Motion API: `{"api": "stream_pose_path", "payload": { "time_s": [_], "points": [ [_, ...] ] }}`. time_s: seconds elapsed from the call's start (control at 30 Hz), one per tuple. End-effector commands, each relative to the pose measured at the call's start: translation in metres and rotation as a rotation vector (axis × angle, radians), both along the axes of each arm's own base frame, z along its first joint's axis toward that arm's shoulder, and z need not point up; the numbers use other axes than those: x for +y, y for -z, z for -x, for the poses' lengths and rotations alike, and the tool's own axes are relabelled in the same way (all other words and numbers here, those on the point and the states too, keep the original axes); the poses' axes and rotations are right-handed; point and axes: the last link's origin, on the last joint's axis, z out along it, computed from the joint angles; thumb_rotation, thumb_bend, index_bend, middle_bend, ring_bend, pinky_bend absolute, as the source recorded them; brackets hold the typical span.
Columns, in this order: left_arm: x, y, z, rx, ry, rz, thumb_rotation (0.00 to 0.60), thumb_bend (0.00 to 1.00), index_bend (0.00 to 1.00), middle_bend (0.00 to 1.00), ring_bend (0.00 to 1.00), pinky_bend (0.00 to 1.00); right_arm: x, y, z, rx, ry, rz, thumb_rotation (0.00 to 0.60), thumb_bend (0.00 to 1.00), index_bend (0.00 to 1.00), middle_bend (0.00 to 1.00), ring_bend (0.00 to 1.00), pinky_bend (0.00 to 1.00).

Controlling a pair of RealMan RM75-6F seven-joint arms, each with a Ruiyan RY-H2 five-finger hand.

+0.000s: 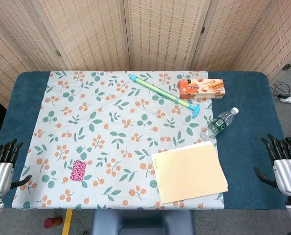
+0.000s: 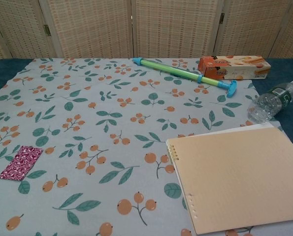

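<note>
Head view: both ur hands idle w/ fingers spread, holding nothing, left hand (image 1: 2, 164) nr the pink packet (image 1: 78, 170), right hand (image 1: 284, 165) off the counter (image 1: 250, 147) edge, closest to the notepad (image 1: 188, 171). Nothing's been picked up yet imo.

Left hand (image 1: 1, 166): at the counter's left edge near the front corner, fingers extended and apart, holding nothing, touching nothing. Nearest item: a small pink patterned packet (image 1: 78, 170), rectangular, lying flat on the floral cloth towards the front left corner, well apart from the hand.

Right hand (image 1: 283, 166): at the counter's right edge near the front corner, fingers extended and apart, holding nothing. Nearest item: a tan loose-leaf pad (image 1: 188, 171), punched holes along its left side, lying flat and slightly rotated near the front edge, right of centre.
</note>
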Motion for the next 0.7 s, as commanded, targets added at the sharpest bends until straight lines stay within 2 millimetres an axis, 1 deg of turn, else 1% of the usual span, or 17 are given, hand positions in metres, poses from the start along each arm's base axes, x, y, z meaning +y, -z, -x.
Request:
{"api": "stream_pose_path", "payload": {
  "time_s": [0.03,0.47,0.63,0.7],
  "points": [
    [0.0007,0.0010,-0.0009,0.002,-0.003,0.006,0.600,0.14,0.00,0.00,0.00,0.00,-0.0008,-0.0015,0.0006,0.000,0.002,0.004,0.499,0.36,0.00,0.00,0.00,0.00],
    [0.0019,0.0009,-0.0044,-0.010,0.023,0.005,0.600,0.14,0.01,0.00,0.00,0.00,-0.0018,-0.0069,-0.0003,0.000,-0.010,0.026,0.500,0.36,0.00,0.00,0.00,0.00],
    [0.0041,0.0007,-0.0086,-0.015,0.049,0.012,0.600,0.14,0.06,0.01,0.00,0.00,-0.0026,-0.0085,-0.0007,0.000,-0.013,0.032,0.499,0.36,0.00,0.00,0.00,0.00],
    [0.0057,0.0024,-0.0103,-0.013,0.060,0.059,0.600,0.15,0.08,0.01,0.00,0.00,-0.0034,-0.0105,-0.0006,0.002,-0.012,0.045,0.499,0.36,0.00,0.00,0.00,0.00]
  ]
}}
